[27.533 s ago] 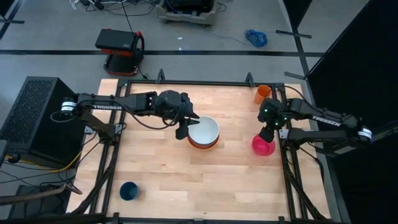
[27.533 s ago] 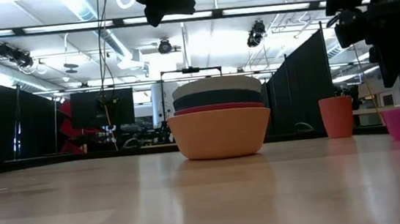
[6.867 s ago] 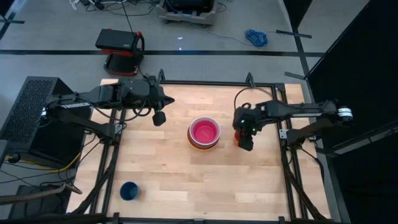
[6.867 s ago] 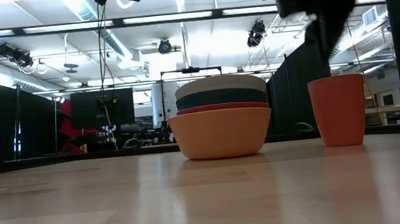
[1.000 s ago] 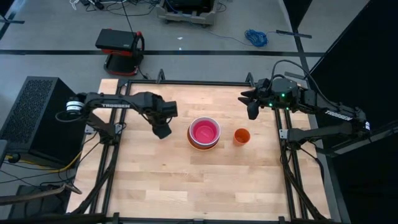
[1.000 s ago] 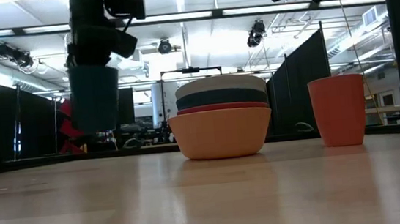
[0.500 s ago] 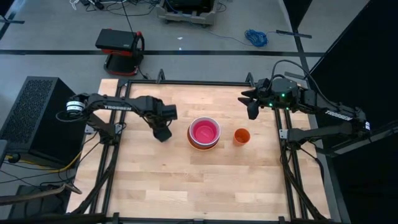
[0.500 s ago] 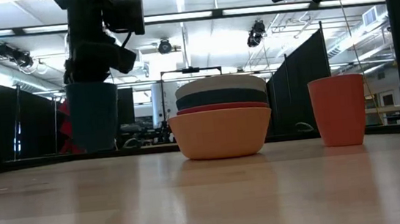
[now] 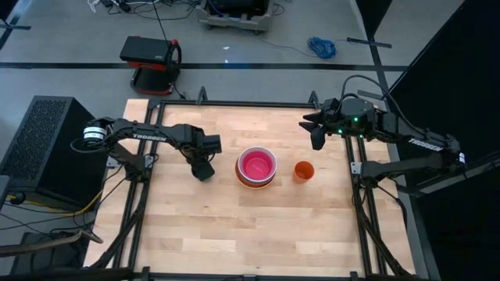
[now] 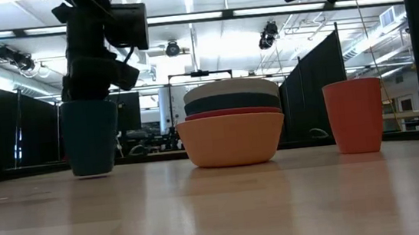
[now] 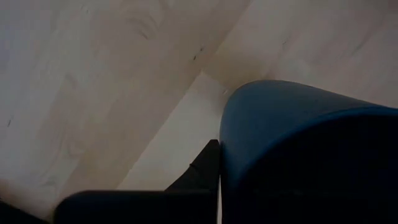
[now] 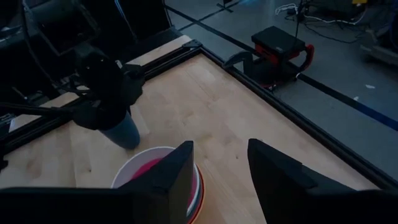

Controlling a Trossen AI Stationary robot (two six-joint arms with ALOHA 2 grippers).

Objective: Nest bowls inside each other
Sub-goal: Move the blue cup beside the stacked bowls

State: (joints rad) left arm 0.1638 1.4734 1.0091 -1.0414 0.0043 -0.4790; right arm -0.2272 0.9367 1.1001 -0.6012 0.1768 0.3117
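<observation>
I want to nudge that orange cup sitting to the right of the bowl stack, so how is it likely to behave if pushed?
The orange cup stands upright, taller than wide, narrowing toward its base, so a high push may tip it. It looks like thin plastic, probably light, and could slide easily on the smooth wooden table. On its side it would likely roll in a curve.

left end effector (image 9: 203, 168) lowered, clamped shut, right end effector (image 9: 316, 136) raised, parted

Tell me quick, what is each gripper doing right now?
Left gripper: shut on the dark blue cup, at the table.
Right gripper: open, empty, raised near the table's far right corner.
</observation>
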